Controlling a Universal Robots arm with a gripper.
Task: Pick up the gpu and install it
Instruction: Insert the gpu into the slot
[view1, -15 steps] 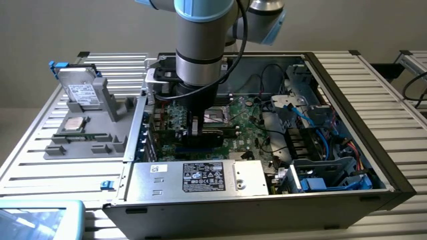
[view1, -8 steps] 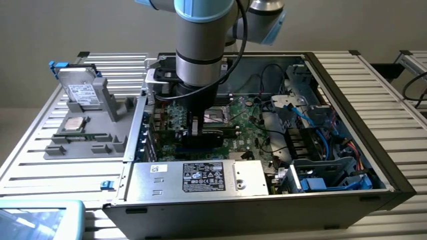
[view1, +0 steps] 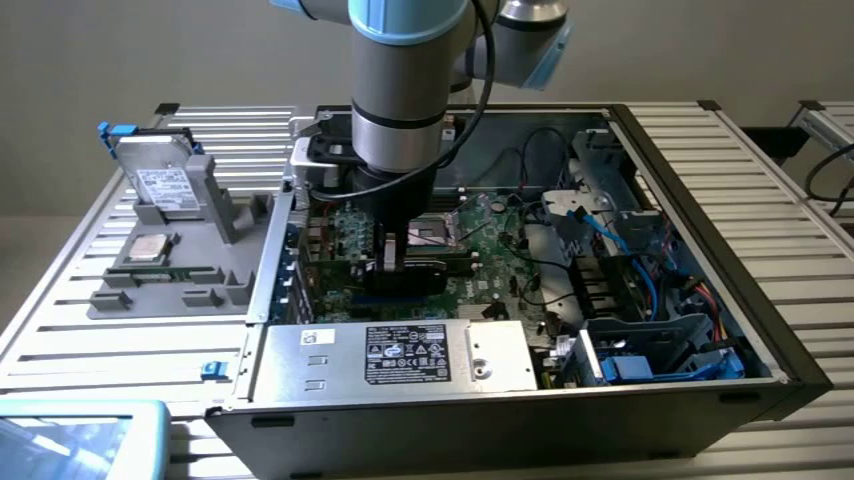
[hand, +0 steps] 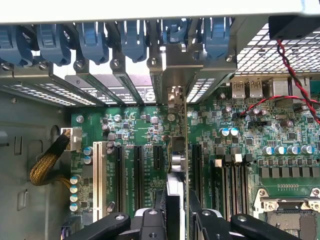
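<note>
Inside the open computer case (view1: 694, 190), the gripper (view1: 391, 262) is low over the motherboard (view1: 505, 250). In the exterior view the power supply (view1: 400, 355) lies at six o'clock from it and the parts stand (view1: 174, 250) at nine o'clock. Its fingers (hand: 152, 222) are pressed onto the graphics card (hand: 176, 165), one on each face. The card stands on its edge and runs from the gripper toward the rear wall of the case, where its metal bracket (hand: 175, 75) meets the row of blue latches (hand: 132, 40). I judge that the picking is done and the step in hand is the seating. Whether the card's edge is already in a slot (hand: 197, 165), I cannot tell. Seating calls for a straight push down, with the card upright and its edge in line with the slot.
</note>
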